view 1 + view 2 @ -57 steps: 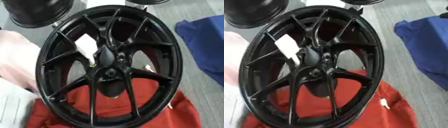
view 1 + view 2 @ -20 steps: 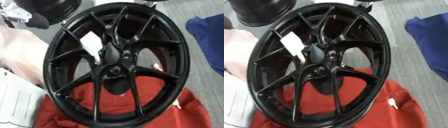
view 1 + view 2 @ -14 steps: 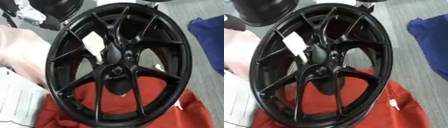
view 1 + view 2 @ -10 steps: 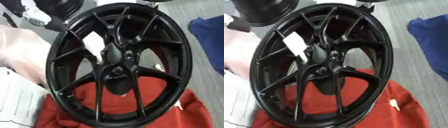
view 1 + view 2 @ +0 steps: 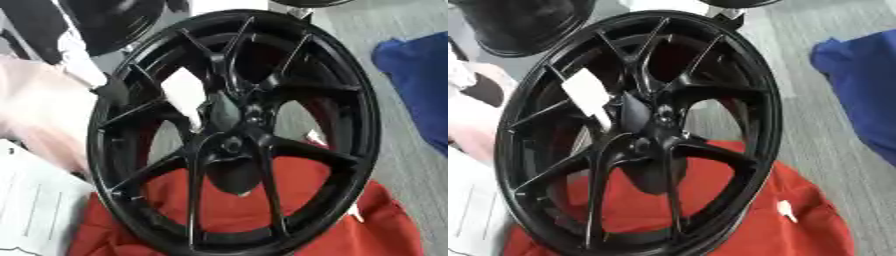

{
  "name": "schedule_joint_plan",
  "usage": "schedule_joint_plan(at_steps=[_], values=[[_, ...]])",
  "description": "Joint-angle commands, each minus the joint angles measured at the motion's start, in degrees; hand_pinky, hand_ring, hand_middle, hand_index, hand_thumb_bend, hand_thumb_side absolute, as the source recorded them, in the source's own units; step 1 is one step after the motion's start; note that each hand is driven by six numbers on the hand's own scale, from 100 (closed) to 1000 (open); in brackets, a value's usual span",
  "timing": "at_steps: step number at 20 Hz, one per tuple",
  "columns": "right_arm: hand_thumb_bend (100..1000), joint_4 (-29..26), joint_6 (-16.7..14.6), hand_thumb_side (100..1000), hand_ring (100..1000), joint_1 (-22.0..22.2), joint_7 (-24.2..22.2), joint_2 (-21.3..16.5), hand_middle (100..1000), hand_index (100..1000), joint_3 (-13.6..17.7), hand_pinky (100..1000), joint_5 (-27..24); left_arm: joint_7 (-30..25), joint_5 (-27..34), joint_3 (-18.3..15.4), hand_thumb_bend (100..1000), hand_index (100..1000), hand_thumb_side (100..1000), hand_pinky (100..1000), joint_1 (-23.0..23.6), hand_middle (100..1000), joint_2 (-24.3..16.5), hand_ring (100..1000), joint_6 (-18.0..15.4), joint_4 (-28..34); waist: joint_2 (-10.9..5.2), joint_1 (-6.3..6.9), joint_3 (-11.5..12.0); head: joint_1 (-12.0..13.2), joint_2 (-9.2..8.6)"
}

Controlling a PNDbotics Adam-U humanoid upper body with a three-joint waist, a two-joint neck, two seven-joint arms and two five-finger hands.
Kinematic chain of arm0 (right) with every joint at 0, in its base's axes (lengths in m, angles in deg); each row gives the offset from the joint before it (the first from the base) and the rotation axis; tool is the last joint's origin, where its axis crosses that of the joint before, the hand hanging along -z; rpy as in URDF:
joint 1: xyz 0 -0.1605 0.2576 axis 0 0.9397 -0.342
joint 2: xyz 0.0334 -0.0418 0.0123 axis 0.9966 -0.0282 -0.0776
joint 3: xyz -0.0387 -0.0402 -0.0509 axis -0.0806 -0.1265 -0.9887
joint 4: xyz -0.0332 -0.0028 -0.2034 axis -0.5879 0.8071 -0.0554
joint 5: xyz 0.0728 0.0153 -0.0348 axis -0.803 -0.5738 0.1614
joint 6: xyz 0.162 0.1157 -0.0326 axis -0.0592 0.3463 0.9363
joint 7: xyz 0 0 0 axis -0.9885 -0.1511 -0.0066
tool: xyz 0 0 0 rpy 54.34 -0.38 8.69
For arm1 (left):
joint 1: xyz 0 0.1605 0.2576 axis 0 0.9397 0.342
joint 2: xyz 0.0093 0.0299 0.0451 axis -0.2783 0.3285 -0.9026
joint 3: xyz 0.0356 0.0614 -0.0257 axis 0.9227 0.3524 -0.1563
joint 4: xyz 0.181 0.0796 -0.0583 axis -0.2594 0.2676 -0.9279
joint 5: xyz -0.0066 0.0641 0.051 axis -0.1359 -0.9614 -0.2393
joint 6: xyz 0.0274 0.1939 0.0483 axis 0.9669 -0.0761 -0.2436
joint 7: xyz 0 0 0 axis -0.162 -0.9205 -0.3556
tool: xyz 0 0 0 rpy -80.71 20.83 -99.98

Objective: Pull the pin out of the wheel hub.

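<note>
Black wheel (image 5: 236,130) is lying tilted on a red cloth (image 5: 737,210), hub (image 5: 241,125) facing me for reach. I'm seeing one gripper, at the upper left; I can make out the pin.

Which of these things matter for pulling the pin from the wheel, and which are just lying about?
Belongs to the job:
- black wheel, lying tilted
- its hub, with the white pin in it
- red cloth under the wheel

Just lying about:
- blue cloth
- second black wheel behind
- pink cloth
- white paper
</note>
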Motion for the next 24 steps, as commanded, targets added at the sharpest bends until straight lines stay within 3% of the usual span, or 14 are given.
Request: schedule_joint_plan(at_steps=[1, 7, 19, 24], values=[[100, -0.4, -0.1, 584, 639, -0.7, -0.4, -1.1, 633, 775, -0.1, 864, 0.5, 0.1, -0.3, 0.7, 702, 864, 329, 844, -1.8, 756, 0.6, 789, -0.4, -2.8, -0.82, -0.63, -0.1, 0.6, -0.18], [100, -0.3, 0.0, 586, 640, -1.0, -0.7, -1.0, 633, 776, -0.2, 865, 0.3, 0.1, 1.7, 1.7, 670, 852, 300, 829, -2.9, 710, 3.3, 761, -0.9, -7.2, -0.86, -0.69, -0.3, 1.0, -0.19], [100, -0.4, 0.4, 585, 642, -1.6, -0.7, -0.8, 635, 777, -0.4, 866, -0.2, 0.1, 3.6, 3.6, 656, 836, 185, 814, -2.3, 678, 5.1, 734, -2.0, -9.6, -0.74, -0.71, -0.9, 1.4, -0.16], [100, -0.5, 0.5, 585, 641, -1.8, -0.7, -0.7, 635, 777, -0.4, 866, -0.4, 0.1, 3.9, 3.4, 598, 806, 171, 798, -1.7, 633, 5.4, 704, -2.2, -10.7, -0.53, -0.77, -1.2, 1.4, -0.07]])
